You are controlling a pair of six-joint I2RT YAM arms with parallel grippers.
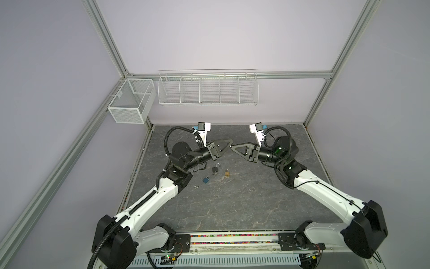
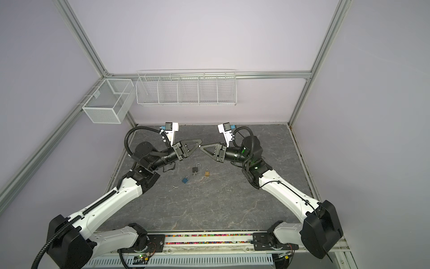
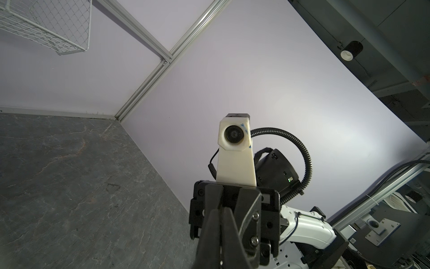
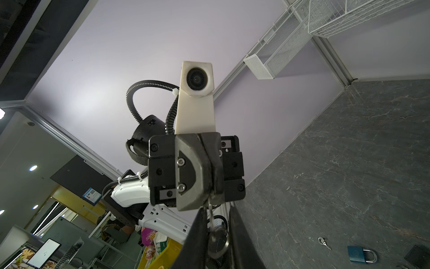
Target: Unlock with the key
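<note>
looking through the right wrist camera, i see the key [image 4: 217, 244] hanging from the left gripper [image 4: 207, 172]. its jaws are pressed fully together on a thin metal part of the key, and the dark round head and its ring dangle just past those fingertips. the right gripper [image 1: 233, 147] meets it nose to nose. the key's head sits in the narrow gap between its two fingers [image 4: 197, 235], and i cannot tell whether the pads press on it or only flank it. in both top views the two grippers hover tip to tip, clear of the table [image 1: 232, 209].

below the meeting fingertips and a little toward the arm bases, three padlocks lie on the grey stone-look surface. the black padlock [image 1: 216, 170] is nearest under the left gripper, and its shackle looks sprung open. just beside it, on the right gripper's side, is the brass padlock [image 1: 227, 173]. the blue padlock [image 1: 206, 179] lies farther toward the left arm. a small loose key [image 1: 197, 187] lies beyond it, near the left forearm.
</note>
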